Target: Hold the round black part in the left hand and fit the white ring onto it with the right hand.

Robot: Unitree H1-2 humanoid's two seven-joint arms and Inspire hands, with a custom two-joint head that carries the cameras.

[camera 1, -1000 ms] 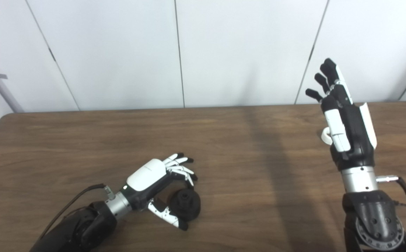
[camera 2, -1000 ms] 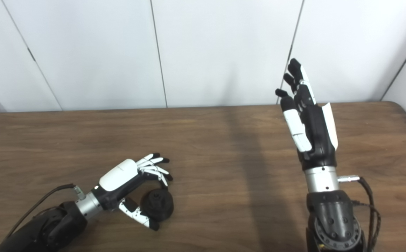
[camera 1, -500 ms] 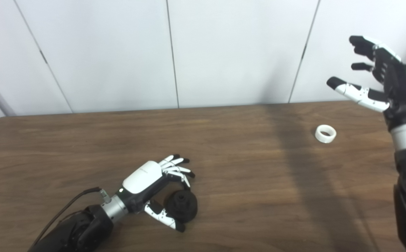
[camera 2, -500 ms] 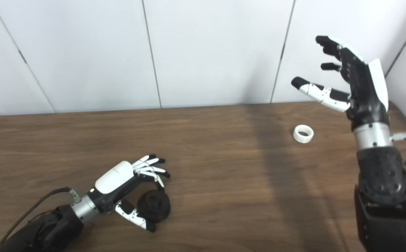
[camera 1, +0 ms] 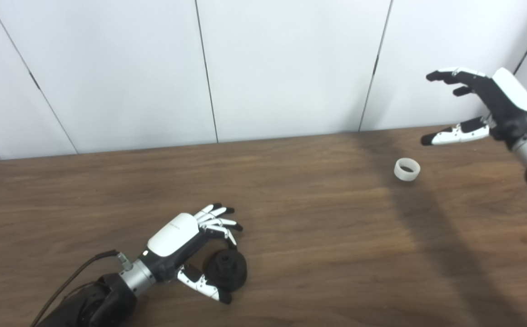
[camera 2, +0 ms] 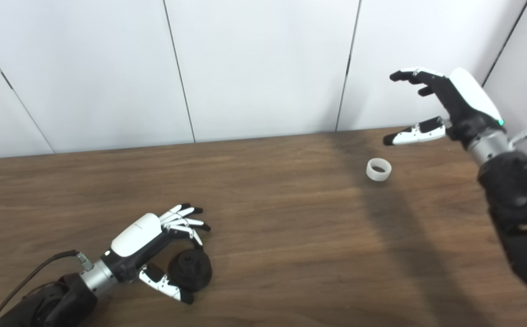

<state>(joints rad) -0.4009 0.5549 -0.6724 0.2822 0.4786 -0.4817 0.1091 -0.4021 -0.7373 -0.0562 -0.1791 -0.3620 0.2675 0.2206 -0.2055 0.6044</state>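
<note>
We begin with the brown table (camera 1: 109, 190), which carries both parts. Over its far right corner our right hand (camera 1: 486, 106) hangs in the air, fingers and thumb spread, holding nothing. A second ago it stood palm-edge upright in front of the white ring (camera 1: 407, 169); it has since swung up and out to the right and turned palm-down, so the ring shows in full. We judge that this sets up a reach from above, with the pickup not yet begun.

At the near left our left hand (camera 1: 186, 236) curls over the round black part (camera 1: 226, 270), fingers arched above it and thumb alongside its near edge. It has barely changed, and the part still sits on the wood. Whether the fingers actually press on it we cannot tell.

The ring lies flat at the far right, bore pointing straight up, well apart from the black part. The black part rests on its broad base with its hub upward, so its axis also stands vertical.
</note>
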